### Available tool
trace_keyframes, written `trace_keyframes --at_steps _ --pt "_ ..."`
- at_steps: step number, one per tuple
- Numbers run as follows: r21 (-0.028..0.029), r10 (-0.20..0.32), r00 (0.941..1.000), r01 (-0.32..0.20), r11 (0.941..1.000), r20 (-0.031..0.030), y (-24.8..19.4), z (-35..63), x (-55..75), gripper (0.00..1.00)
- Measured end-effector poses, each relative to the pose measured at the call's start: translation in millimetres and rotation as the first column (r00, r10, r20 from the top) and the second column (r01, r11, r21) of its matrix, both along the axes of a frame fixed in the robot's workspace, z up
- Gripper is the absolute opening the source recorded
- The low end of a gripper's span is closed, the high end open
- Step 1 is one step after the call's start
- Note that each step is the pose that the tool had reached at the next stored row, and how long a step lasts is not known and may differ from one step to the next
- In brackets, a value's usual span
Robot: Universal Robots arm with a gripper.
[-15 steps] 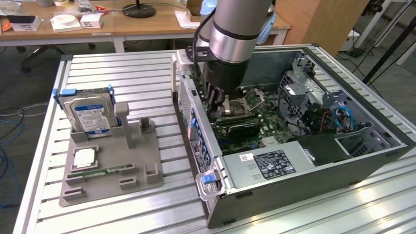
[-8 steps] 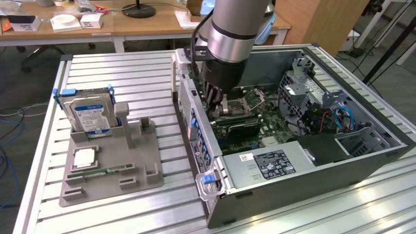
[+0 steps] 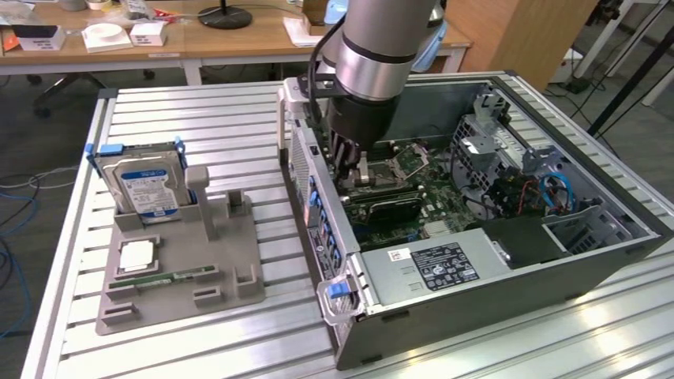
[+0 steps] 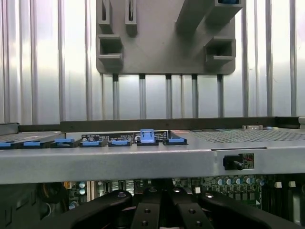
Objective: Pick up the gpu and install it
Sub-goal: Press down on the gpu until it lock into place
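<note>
- Computer case, open on its side, at the near right of the table; a blue latch sits at its near corner.
- Power supply with a black label, in the near end of the case.
- Motherboard on the case floor, beyond the power supply.
- End effector, lowered into the case close to its left wall, fingers pressed together just above the motherboard. Whether they pinch anything cannot be told.
- Gpu: its place cannot be told; the spot under the end effector is hidden.
- Grey holder on the table, left of the case and apart from it.
- Hard drive with a blue-white label, upright at the holder's far end.
- Green memory stick, flat in a near slot of the holder.
</note>
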State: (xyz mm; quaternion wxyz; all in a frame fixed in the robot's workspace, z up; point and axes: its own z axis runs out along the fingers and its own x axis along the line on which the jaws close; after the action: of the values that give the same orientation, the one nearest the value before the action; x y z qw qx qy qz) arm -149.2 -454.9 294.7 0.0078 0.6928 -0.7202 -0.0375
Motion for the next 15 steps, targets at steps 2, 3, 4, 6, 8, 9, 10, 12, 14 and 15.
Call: trace_keyframes --at_steps 2,3,4,6,8,9,10,12,14,15 --pt "0.0002 0.0 1.0 0.0 1.0 0.0001 0.0 2.5 0.0 0.11" --pt "0.0001 0.0 1.0 0.0 1.0 0.0001 0.0 4.2 0.0 0.11" --pt "0.0001 0.0 1.0 0.0 1.0 0.0002 0.0 5.4 0.0 0.11" --pt "0.0003 0.0 1.0 0.0 1.0 0.0002 0.0 6.2 -0.7 0.11" --pt "0.0002 0.0 1.0 0.0 1.0 0.0002 -0.1 6.3 -2.2 0.11" --pt "0.0002 0.0 1.0 0.0 1.0 0.0002 -0.1 6.2 -3.2 0.11" --pt "0.0002 0.0 1.0 0.0 1.0 0.0002 0.0 6.2 -4.2 0.11" --pt "0.0002 0.0 1.0 0.0 1.0 0.0002 0.0 6.2 -5.5 0.11" --pt "0.0001 0.0 1.0 0.0 1.0 0.0004 -0.1 5.9 -5.6 0.11" --pt "0.0001 0.0 1.0 0.0 1.0 0.0007 -0.1 5.7 -5.7 0.11"
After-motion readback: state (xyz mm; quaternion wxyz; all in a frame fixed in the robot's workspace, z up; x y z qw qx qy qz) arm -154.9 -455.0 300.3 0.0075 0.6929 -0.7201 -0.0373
